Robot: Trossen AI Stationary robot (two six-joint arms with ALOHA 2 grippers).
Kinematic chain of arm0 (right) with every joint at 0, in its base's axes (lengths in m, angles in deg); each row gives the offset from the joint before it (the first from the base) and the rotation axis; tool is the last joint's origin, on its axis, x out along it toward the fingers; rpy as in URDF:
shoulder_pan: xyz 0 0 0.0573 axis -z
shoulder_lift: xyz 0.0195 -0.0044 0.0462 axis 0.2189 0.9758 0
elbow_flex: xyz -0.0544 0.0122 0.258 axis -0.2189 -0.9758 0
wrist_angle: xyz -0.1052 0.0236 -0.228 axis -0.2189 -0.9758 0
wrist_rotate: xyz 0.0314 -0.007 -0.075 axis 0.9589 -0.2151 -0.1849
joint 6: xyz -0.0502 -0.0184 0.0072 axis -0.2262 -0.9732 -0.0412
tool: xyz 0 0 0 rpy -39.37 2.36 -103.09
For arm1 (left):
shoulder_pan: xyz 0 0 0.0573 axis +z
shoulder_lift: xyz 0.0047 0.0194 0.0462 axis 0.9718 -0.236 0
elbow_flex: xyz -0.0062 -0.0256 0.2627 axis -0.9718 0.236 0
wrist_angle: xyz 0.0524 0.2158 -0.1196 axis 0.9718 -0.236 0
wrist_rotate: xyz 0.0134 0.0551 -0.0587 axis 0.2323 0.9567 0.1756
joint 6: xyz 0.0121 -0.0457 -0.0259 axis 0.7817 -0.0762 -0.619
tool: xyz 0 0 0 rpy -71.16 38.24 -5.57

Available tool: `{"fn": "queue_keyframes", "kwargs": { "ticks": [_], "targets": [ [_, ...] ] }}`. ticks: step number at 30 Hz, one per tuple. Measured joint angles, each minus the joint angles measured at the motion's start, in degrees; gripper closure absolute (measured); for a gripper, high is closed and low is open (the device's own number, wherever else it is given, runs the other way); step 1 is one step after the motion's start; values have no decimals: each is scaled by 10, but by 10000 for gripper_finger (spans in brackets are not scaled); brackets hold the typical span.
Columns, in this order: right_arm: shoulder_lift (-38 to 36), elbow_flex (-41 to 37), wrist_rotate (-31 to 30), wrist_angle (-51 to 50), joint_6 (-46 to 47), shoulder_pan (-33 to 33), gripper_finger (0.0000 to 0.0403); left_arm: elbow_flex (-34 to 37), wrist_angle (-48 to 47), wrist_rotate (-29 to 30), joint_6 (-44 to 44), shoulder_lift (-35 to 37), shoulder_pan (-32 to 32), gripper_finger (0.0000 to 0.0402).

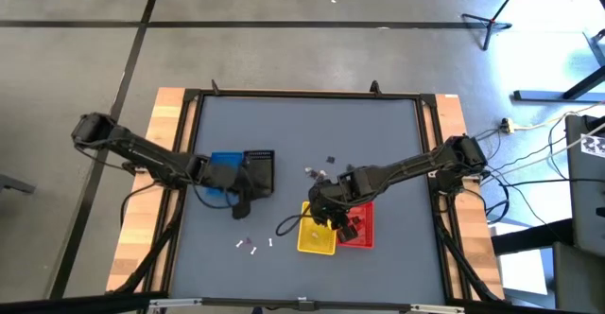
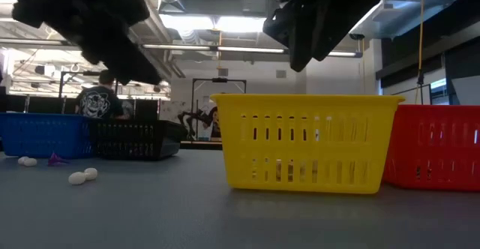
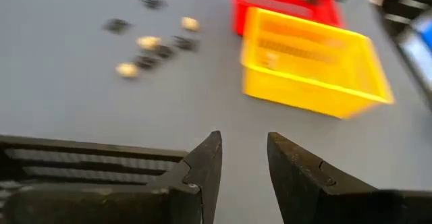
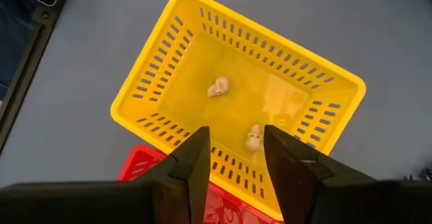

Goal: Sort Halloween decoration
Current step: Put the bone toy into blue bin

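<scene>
Dark fingers of the left end effector (image 3: 241, 177) stand parted and empty beside the black basket (image 1: 257, 173). Loose trinkets (image 1: 253, 246) lie on the tabletop (image 1: 378, 144) nearest it. Right end effector (image 4: 235, 160), parted and empty, hangs above the yellow basket (image 4: 169, 82), two tan skulls (image 4: 218, 87) directly below.

Four baskets (image 1: 317, 240); roughly a dozen trinkets (image 4: 218, 87)
</scene>
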Motion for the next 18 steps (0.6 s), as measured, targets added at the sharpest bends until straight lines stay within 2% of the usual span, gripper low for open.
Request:
{"fn": "queue_keyframes", "kwargs": {
  "ticks": [6,12,15,18],
  "targets": [
    [0,0,0,0,0,0,265,0,-5,-44,-3,0,-59,290],
    [0,0,0,0,0,0,265,0,-5,-64,-16,0,-132,290],
    [0,0,0,0,0,0,265,0,-7,-55,-70,0,-172,290],
    [0,0,0,0,0,0,265,0,-21,-21,-147,0,-214,290]
  ]
}}
